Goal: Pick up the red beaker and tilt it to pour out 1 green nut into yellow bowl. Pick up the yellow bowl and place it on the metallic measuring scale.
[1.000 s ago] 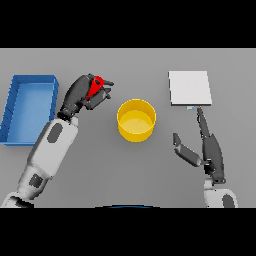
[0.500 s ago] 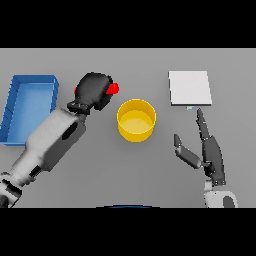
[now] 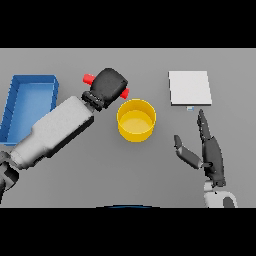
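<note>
compared with half a second earlier, the left hand [image 3: 110, 86] has swung the red beaker [image 3: 89, 78] further over: it now lies nearly level, one red end left of the fist, the other [image 3: 125, 93] just above the yellow bowl [image 3: 136, 120] rim. curled fingers clamp the beaker and hide its middle; no nut can be made out. blue tray [image 3: 30, 85] far left, metallic scale [image 3: 189, 88] upper right. right hand [image 3: 209, 155] rests below it, fingers straight.

Left hand [image 3: 110, 86] swung right and up, now just beside yellow bowl [image 3: 136, 120] rim, arm reaching further across table. Red beaker [image 3: 90, 79] rolled over in grip: now lying sideways, red ends poking out either side of hand, one end near bowl rim.
</note>
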`<state>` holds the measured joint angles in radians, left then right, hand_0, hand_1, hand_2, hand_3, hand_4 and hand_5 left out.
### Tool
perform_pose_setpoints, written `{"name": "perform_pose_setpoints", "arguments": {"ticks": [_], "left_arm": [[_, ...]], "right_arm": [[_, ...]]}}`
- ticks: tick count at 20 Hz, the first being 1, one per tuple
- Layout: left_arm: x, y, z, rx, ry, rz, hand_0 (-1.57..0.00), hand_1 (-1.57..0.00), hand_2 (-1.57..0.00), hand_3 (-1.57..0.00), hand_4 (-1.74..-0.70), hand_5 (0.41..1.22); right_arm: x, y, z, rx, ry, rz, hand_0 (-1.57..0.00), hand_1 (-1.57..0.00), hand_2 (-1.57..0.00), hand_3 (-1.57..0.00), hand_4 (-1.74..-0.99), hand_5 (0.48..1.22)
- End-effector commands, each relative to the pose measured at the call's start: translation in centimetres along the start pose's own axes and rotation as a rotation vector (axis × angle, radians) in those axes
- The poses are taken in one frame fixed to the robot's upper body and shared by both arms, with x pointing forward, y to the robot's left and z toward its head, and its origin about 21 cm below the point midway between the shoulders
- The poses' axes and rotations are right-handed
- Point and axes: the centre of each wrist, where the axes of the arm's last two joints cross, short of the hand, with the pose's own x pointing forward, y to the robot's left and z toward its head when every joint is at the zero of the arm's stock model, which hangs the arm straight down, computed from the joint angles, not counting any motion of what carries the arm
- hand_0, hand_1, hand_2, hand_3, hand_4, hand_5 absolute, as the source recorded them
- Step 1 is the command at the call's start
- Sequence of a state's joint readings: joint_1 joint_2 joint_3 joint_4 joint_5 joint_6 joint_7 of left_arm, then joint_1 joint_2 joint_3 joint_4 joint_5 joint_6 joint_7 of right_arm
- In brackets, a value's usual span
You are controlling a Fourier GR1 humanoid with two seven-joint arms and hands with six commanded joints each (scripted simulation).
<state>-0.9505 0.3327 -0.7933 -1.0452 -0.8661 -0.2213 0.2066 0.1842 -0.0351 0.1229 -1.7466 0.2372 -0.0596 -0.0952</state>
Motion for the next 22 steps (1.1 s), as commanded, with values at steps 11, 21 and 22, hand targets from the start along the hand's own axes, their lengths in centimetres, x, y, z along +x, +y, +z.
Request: {"name": "perform_pose_setpoints", "arguments": {"ticks": [11,21,22], "left_arm": [[2.4,0.9,-1.8,-0.132,-0.127,-0.486,-1.57,-1.57,-1.57,-1.55,-1.74,1.221],[3.8,2.6,-3.2,-0.173,-0.17,-0.791,-1.57,-1.57,-1.57,-1.57,-1.73,1.221],[3.8,2.7,-3.3,-0.176,-0.188,-0.818,-1.57,-1.57,-1.57,-1.57,-1.73,1.221]], "right_arm": [[-0.2,0.5,-0.2,-0.019,0.012,-0.013,0.0,0.0,0.0,0.0,-1.286,0.618],[0.1,0.5,-0.2,-0.027,-0.002,0.024,0.0,0.0,0.0,0.0,-1.214,0.589],[0.1,0.4,-0.3,-0.026,0.004,0.028,0.0,0.0,0.0,0.0,-1.204,0.591]]}}
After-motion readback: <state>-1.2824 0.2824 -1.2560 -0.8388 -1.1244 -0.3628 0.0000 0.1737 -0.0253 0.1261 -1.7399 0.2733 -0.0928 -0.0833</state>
